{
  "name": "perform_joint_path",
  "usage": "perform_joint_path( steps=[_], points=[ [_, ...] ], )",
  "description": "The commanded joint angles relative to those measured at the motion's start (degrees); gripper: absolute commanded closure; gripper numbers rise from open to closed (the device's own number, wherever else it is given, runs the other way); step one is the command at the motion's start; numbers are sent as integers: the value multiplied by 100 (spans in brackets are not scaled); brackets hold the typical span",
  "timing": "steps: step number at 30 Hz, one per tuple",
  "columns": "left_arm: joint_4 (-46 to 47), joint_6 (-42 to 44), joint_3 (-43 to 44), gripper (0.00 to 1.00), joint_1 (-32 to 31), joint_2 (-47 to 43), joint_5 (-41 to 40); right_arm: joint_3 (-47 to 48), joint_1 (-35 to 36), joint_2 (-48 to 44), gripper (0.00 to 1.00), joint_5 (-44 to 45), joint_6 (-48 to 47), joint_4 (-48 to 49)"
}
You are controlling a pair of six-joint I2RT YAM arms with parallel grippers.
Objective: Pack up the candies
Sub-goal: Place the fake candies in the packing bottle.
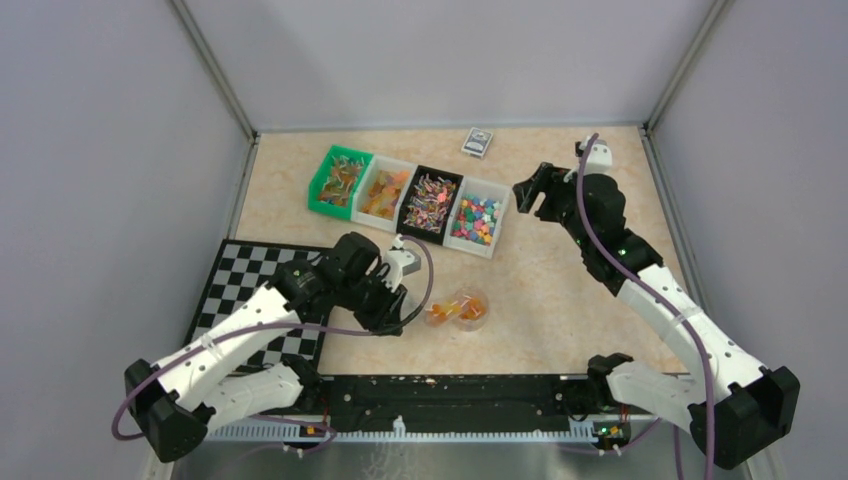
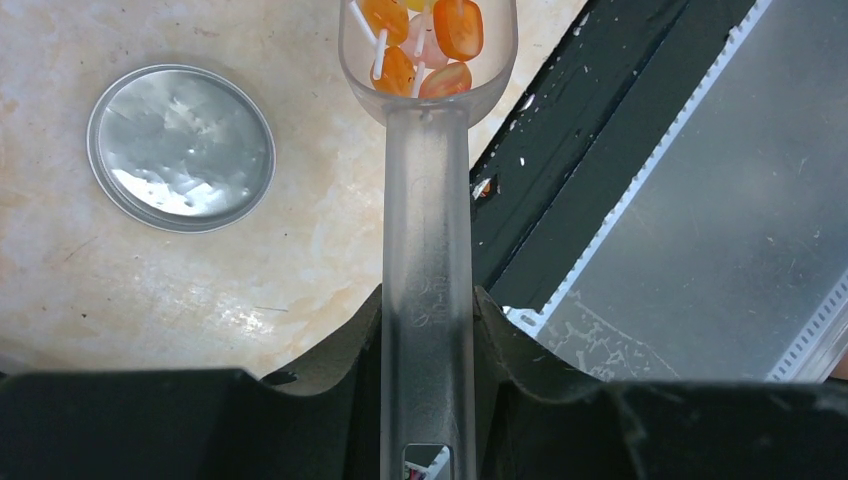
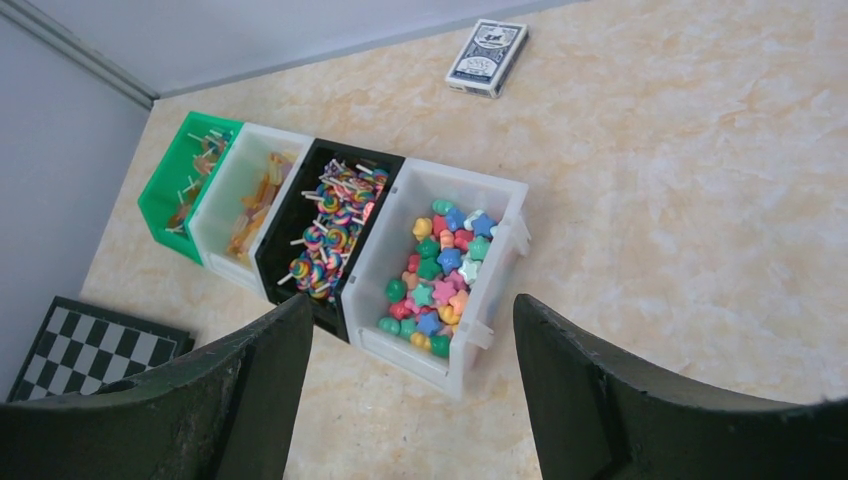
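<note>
Orange candies (image 2: 440, 45) are sitting in the scoop (image 2: 428, 200) my left gripper (image 2: 428, 320) is clamping. I'm aiming for a slow tip over the cup (image 1: 478, 310) by the table's (image 1: 560, 290) near edge. My right gripper (image 3: 412, 320) is gaping, empty.

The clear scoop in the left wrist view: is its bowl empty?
No, the scoop holds several orange candies in its bowl.

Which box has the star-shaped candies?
The white box at the row's right end, beside the black box; the other white box holds orange candies.
</note>
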Motion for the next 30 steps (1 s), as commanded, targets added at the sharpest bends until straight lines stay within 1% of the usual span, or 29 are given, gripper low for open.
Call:
perform_joint_path(
  steps=[1, 7, 16, 26, 30],
  points=[
    [173, 139, 254, 100, -28, 197, 176, -79, -20, -58, 28, 50, -121, 203],
    [174, 177, 376, 100, -22, 434, 58, -111, -20, -94, 28, 76, -127, 240],
    [154, 154, 512, 100, -31, 439, 12, -245, -20, -109, 28, 55, -64, 332],
    [-156, 145, 681, 100, -48, 587, -82, -252, -20, -121, 28, 73, -57, 334],
    [-265, 133, 784, 100, -57, 717, 1, -269, -21, -111, 28, 70, -35, 353]
  ],
)
